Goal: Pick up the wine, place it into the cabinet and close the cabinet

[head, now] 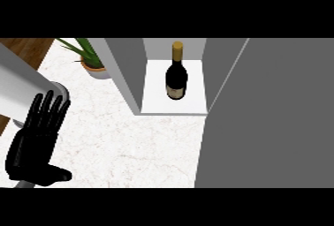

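A dark wine bottle [176,76] with a gold cap and a pale label stands upright inside the grey cabinet [127,75], on its white shelf floor [157,103]. The cabinet's grey door [271,119] fills the right side of the view and hangs swung out toward me. My left hand [36,141] shows at the lower left with straight fingers pointing up, well apart from the bottle and holding nothing. My right hand is nowhere in the view.
A potted green plant [91,59] stands on the white marble counter [130,150] left of the cabinet. A wooden surface [23,48] shows at the far upper left, beyond the counter's edge.
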Motion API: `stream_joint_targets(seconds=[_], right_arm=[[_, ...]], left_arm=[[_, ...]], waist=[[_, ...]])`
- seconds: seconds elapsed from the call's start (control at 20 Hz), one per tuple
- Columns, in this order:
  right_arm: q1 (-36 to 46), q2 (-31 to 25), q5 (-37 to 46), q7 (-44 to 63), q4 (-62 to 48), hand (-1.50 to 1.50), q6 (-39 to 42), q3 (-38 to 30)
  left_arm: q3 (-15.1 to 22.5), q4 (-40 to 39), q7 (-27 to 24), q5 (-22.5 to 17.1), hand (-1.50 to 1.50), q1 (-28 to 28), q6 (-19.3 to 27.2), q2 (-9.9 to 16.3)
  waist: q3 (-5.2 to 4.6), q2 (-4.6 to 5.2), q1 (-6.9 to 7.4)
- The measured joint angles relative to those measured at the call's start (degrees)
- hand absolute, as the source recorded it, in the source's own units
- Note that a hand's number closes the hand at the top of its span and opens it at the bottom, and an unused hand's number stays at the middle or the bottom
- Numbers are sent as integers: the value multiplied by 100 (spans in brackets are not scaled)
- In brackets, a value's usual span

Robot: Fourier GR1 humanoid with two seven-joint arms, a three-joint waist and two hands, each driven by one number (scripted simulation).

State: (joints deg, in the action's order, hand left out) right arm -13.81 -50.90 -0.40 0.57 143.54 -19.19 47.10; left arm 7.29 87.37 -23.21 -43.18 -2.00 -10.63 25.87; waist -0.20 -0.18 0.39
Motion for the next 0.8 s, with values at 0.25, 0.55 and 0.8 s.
stream_joint_targets(seconds=[0.25,0.55,0.8], right_arm=[[206,42,-1,185,-5,150,126,7],[500,213,-26,421,-30,150,304,-72],[859,515,-69,679,-66,150,437,-308]], left_arm=[[-253,-91,33,-130,-150,2,-254,211],[-452,-100,126,-308,-150,-16,-526,423],[-544,-310,123,-364,-150,66,-758,508]], waist=[[-7,3,18],[-12,17,113],[-26,49,196]])
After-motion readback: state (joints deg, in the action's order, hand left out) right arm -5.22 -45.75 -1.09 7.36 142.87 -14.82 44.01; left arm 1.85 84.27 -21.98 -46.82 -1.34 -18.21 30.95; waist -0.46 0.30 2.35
